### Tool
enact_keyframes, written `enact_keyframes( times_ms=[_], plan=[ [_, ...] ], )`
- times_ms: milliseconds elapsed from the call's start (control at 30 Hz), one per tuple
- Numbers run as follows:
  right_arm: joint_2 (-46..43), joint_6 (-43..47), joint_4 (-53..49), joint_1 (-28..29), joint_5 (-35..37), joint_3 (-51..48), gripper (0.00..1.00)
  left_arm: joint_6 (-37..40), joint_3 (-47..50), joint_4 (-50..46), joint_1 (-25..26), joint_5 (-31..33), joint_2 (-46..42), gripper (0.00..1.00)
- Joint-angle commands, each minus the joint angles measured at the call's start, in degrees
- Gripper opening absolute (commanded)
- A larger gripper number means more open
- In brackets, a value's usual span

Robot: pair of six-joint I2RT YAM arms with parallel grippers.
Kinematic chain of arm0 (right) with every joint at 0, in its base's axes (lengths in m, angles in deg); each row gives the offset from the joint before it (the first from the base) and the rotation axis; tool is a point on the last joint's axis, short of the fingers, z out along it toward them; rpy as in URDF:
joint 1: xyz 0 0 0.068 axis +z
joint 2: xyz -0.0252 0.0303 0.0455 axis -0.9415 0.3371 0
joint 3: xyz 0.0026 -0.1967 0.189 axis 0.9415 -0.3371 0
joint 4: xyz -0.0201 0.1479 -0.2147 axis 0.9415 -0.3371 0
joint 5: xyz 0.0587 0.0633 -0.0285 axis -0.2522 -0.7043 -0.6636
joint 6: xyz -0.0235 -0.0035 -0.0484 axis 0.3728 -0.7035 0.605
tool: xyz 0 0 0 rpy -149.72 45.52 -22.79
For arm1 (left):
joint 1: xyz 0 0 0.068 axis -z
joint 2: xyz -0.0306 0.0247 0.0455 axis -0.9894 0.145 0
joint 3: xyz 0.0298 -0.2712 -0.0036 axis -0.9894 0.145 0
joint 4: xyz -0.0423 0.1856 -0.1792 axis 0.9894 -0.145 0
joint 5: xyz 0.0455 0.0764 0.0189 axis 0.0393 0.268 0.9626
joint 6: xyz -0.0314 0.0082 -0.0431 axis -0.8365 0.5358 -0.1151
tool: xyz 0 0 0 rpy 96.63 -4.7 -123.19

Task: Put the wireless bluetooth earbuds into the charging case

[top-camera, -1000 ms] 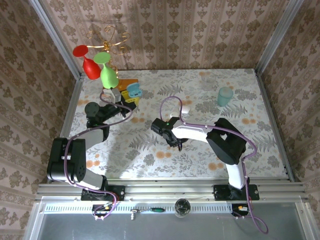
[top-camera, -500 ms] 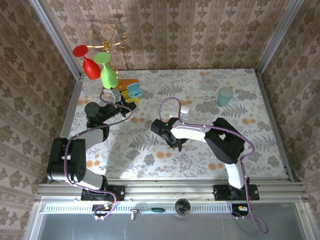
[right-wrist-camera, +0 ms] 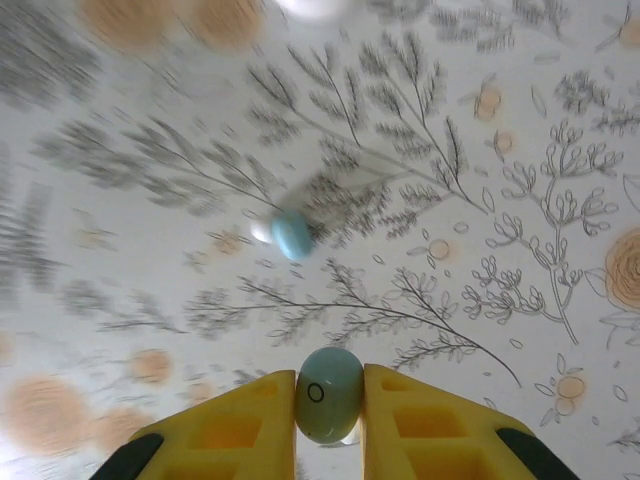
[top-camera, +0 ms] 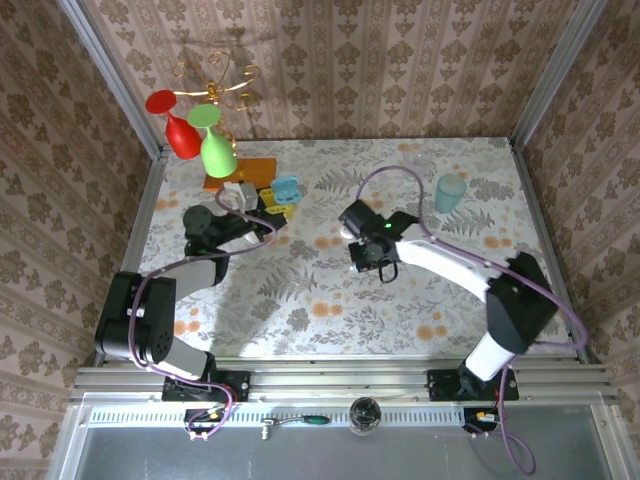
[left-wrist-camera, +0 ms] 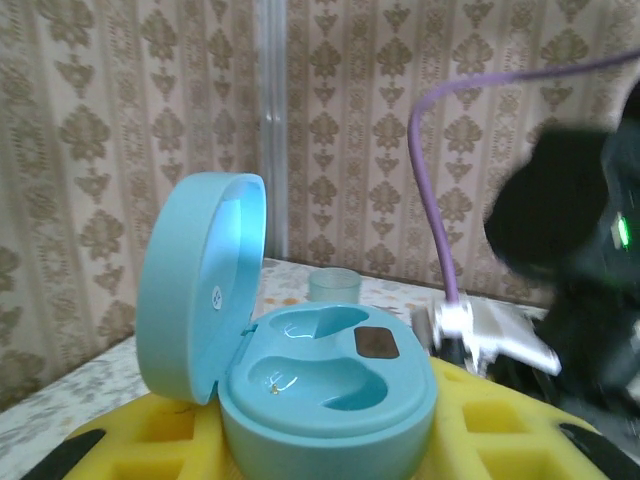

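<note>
Right gripper [right-wrist-camera: 329, 378] is clenched on one earbud [right-wrist-camera: 328, 398], above the middle of the table [top-camera: 300, 310]. Left gripper [left-wrist-camera: 325, 435] grasps the open case [left-wrist-camera: 330, 385] near the far left corner. The small smooth earbud may slip or turn in the grip, then miss the case.

Pairs white links with black joints on both arms [top-camera: 445, 262]; trails purple cables [top-camera: 398, 169]; wears yellow pocketed fingers [right-wrist-camera: 235, 425] on right end effector [right-wrist-camera: 328, 420].

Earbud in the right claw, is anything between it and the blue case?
Nothing visible. The right claw pinches the earbud, the left claw holds the open charging case, and tablecloth lies between them.
</note>
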Motion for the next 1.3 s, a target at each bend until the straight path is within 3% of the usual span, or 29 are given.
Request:
enact_keyframes(
  times_ms=[0,200,433,800,1267],
  plan=[
    [-6.37,1.48,3.49,-1.81,-13.95,-0.90,0.21,0.41,-1.25,1.66,2.28,-1.79,1.71,0.27],
    [-13.98,2.92,3.82,-3.95,-24.85,2.25,0.22,0.02,-1.71,1.62,5.07,-2.91,2.40,0.27],
    [-15.02,2.74,5.74,-3.95,-30.81,6.40,0.21,-0.66,-1.98,1.69,7.16,-5.04,3.00,0.27],
    [-10.16,5.00,5.25,-3.76,-32.93,14.42,0.21,-0.97,-3.64,1.69,11.04,-8.07,4.37,0.27],
    [-7.88,5.10,5.65,-3.78,-31.18,14.53,0.20,-1.64,-3.71,1.69,12.92,-10.69,2.92,0.26]
  ],
)
